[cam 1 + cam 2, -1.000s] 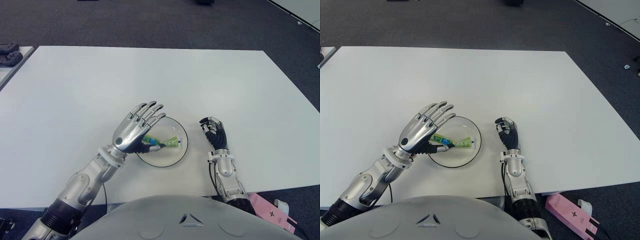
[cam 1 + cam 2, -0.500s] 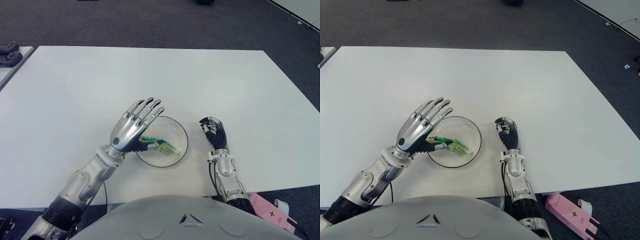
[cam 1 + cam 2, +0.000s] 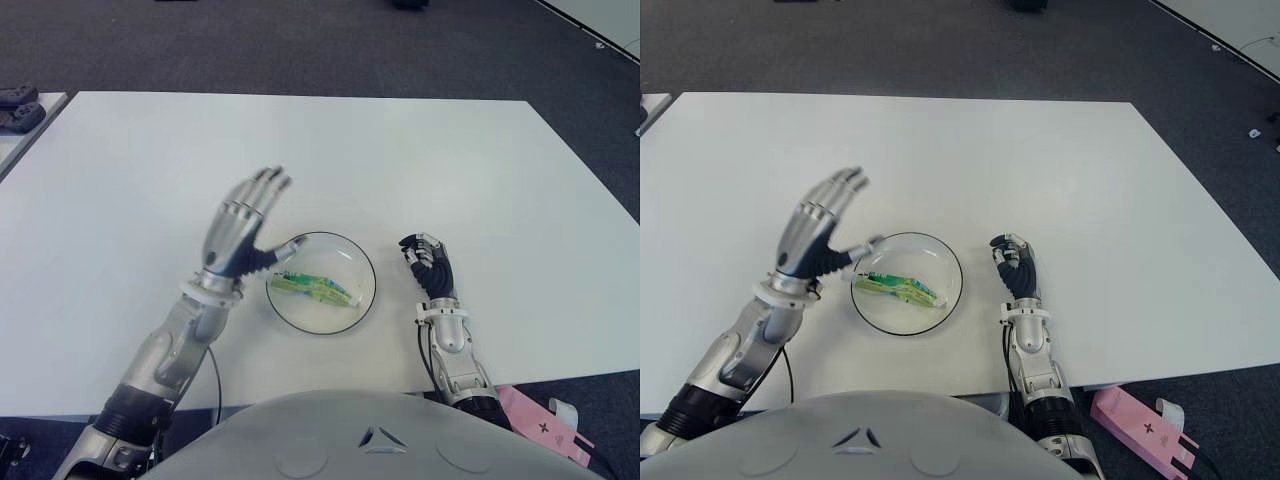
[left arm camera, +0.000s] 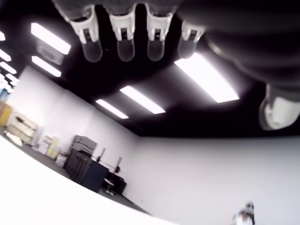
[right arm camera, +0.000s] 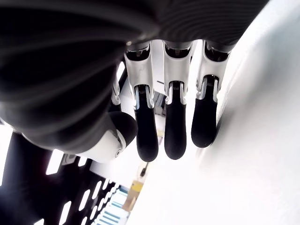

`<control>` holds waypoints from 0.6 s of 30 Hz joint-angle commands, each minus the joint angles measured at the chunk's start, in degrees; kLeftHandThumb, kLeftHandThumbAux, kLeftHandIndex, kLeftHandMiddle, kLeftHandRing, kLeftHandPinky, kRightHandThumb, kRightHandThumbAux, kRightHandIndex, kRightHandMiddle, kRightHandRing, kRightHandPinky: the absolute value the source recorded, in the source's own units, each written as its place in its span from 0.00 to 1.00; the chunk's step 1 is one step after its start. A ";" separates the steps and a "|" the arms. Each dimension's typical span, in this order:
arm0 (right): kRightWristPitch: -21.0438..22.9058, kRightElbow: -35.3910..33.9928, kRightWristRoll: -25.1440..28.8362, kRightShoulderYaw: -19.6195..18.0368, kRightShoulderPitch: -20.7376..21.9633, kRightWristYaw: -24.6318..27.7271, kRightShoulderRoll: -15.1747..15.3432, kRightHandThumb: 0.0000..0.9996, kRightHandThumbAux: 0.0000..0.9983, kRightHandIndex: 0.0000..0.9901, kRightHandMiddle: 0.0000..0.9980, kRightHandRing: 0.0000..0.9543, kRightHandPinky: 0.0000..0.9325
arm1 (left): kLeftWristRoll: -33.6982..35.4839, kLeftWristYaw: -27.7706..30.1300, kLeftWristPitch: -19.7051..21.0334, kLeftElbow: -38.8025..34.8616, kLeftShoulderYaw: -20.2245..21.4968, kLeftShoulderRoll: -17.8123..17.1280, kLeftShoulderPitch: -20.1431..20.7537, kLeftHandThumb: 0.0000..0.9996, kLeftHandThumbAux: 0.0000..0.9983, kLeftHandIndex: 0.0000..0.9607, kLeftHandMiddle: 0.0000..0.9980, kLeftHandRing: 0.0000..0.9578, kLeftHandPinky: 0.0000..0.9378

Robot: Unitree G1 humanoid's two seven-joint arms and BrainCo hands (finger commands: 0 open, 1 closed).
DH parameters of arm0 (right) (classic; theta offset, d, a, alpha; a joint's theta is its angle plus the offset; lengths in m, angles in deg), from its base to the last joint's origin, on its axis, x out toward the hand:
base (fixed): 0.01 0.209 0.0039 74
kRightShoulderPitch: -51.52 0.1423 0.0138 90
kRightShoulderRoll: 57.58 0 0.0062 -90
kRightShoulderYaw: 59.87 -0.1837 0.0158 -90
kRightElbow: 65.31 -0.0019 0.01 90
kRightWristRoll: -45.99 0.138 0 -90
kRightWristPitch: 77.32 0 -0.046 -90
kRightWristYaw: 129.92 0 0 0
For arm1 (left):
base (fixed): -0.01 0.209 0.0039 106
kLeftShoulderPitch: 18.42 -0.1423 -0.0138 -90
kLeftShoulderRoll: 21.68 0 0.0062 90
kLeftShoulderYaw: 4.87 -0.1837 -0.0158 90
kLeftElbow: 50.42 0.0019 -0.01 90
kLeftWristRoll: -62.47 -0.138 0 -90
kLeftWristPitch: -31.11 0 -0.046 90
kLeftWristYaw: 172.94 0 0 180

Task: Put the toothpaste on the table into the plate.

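Lying flat inside the plate (image 3: 363,262), toothpaste (image 3: 313,288), long axis running from the plate's left rim toward its near right, cap end pointing left. Raised just left of the plate, left hand (image 3: 240,228), fingers spread and straight, thumb reaching toward the rim, holding nothing; wrist view confirms empty fingertips against ceiling lights. Sitting to the hand's right and below it, the tube, clear of any finger. Nearer of the two by a little, the left hand; showing just right of the plate, right hand (image 3: 430,266), fingers curled loosely with nothing between them, idle. Judging from this, placement looks done, only a retreat left. Blocking nothing along that retreat: bare table (image 3: 150,170) on the left. Beyond the table's near right corner, a pink box (image 3: 1145,428) on the floor, well apart.
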 commanded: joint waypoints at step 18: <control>0.87 4.11 -0.27 0.27 -0.20 -0.56 -0.38 0.70 0.74 0.43 0.47 0.51 0.52 | 24.38 2.44 9.93 8.48 15.81 15.83 3.48 0.04 0.99 0.31 0.30 0.26 0.30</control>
